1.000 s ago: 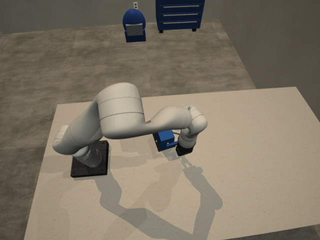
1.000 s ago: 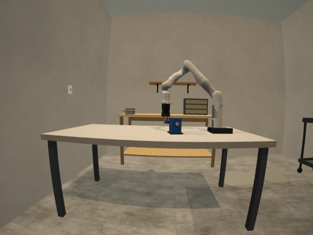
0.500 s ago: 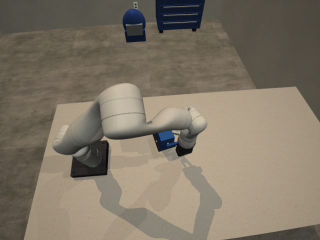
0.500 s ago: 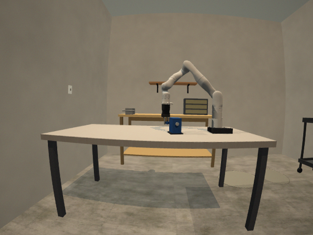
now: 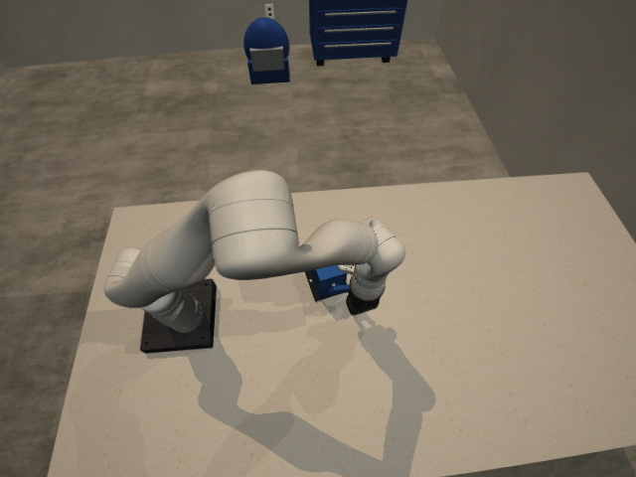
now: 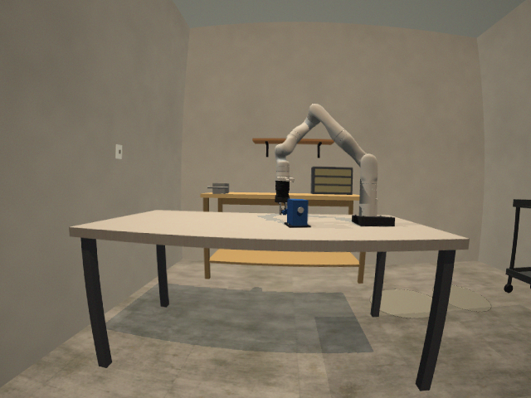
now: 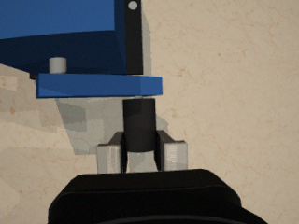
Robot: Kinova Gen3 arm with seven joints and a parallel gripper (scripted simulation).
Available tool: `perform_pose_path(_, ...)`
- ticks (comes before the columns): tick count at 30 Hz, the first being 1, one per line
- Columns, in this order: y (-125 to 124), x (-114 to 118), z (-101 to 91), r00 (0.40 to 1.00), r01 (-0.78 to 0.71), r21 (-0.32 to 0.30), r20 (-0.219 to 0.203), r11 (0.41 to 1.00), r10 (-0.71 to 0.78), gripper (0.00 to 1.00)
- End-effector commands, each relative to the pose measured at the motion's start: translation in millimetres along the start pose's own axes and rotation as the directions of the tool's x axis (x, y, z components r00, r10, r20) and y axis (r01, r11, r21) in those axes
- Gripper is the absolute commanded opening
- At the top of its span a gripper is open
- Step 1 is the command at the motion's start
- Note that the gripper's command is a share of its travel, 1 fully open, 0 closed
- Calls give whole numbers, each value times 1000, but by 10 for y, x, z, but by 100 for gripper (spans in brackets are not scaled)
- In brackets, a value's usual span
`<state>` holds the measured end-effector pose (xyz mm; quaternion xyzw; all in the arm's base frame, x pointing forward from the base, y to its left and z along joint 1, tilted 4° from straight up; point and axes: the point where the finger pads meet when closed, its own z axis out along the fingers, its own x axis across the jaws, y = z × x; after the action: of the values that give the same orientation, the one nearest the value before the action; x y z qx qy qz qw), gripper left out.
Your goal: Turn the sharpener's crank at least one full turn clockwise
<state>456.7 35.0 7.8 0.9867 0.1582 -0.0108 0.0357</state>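
Observation:
A blue box-shaped sharpener point(image 5: 327, 283) point(image 6: 297, 212) point(image 7: 59, 19) stands on the beige table point(image 5: 488, 308) point(image 6: 192, 226). In the wrist view its blue crank arm point(image 7: 133, 25) runs along the box's side and ends in a black cylindrical handle point(image 7: 140, 127). My gripper point(image 7: 140, 145) point(image 5: 354, 314) point(image 6: 282, 210) points straight down beside the sharpener and is shut on that handle, one grey finger on each side. In the top view the arm hides only part of the sharpener and the crank.
The arm's black base plate point(image 5: 177, 333) point(image 6: 372, 220) is bolted to the table near the sharpener. A blue drawer cabinet point(image 5: 358, 28) and a blue round-topped machine point(image 5: 265, 51) stand on the floor far behind. A wooden workbench stands beyond the table.

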Motion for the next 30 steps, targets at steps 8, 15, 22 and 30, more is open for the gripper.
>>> perform_pose_path(8, 0, -134, 156, 1000, 0, 1, 3, 1000, 0, 0)
perform_pose_path(15, 1, -244, 222, 1000, 0, 1, 3, 1000, 0, 0)
perform_pose_path(22, 0, -350, 257, 1000, 0, 1, 3, 1000, 0, 0)
perform_pose_path(30, 0, -397, 264, 1000, 0, 1, 3, 1000, 0, 0)
